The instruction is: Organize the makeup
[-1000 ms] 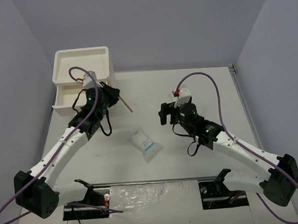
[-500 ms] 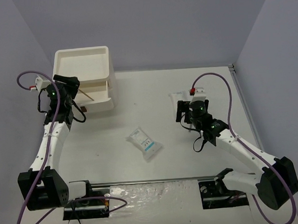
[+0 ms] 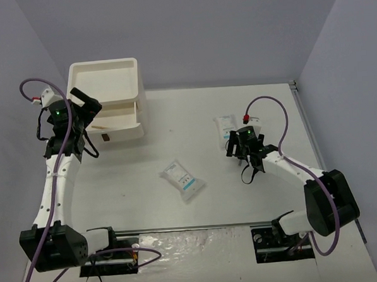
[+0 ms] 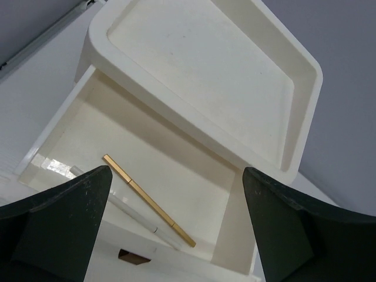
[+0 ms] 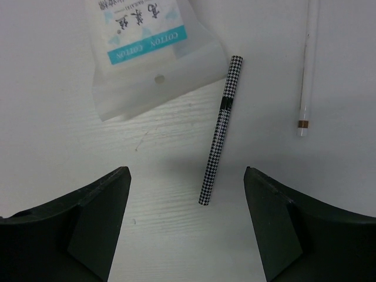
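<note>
The right gripper (image 5: 185, 173) is hovering low over the tabletop (image 5: 53, 147) with its jaws wide apart and empty. A thin houndstooth pen (image 5: 220, 130) is lying flat between them, a little to the right of the centre. I judge that picking up this pen is the step in hand.

To do it well, the gripper is needing a small shift to its right, so that the middle of the pen comes to the centre. The pen is lying nearly across the closing line, which is good. The upper end is just beside the edge of a white packet (image 5: 147, 53). The grasp should therefore go at the middle or lower, and it should go down until the tips are almost reaching the surface.

A white stick (image 5: 306, 64) is lying apart at the right, and only the right wrist view is showing it and the pen clearly.

The left gripper (image 4: 176, 173), also apart and empty, is looking into the open drawer (image 4: 76, 135) of the white box (image 3: 106, 79). Its view is showing a gold stick (image 4: 150, 200) and a clear tube (image 4: 132, 210) inside. Only the top view is showing a second packet (image 3: 183, 179) in the middle of the tabletop.
</note>
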You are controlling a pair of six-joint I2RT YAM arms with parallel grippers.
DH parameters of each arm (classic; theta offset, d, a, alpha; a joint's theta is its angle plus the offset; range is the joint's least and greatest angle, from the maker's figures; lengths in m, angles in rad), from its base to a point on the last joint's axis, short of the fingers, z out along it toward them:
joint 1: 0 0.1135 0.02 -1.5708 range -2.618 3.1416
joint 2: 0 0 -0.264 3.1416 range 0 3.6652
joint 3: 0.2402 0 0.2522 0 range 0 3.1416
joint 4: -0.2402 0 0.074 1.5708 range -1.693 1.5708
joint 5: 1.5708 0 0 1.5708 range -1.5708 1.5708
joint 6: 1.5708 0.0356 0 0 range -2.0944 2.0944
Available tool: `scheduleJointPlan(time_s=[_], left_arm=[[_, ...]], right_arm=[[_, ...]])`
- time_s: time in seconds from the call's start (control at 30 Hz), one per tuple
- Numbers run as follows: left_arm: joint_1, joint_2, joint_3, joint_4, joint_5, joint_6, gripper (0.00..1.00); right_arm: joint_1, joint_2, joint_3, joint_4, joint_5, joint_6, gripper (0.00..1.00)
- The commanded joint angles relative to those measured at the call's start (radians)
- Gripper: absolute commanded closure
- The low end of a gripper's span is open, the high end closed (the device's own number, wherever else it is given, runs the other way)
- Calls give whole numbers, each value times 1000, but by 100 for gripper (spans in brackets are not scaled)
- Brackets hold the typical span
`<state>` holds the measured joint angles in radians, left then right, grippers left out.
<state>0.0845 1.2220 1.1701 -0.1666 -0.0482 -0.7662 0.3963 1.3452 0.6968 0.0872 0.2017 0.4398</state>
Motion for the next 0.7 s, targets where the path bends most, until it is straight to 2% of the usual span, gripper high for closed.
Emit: scheduleJointPlan(time_s=[0.0,0.2,0.37,0.53,0.67], left_arm=[[-2,-117,76,-148,89,246,8],[-34,-253,-54,-245,138,361,8],[-64,-357,-142,-284,240,366,7],[-176,-425,-172,-306,245,343,7],[-252,-435,-198,-278,216,298,7]], right_arm=[[-8,98,27,34,41,116,31],[-11,196,33,34,113,189,43],[-16,226,21,30,175,250,54],[-19,222,9,19,216,261,73],[-17,207,6,19,189,249,98]])
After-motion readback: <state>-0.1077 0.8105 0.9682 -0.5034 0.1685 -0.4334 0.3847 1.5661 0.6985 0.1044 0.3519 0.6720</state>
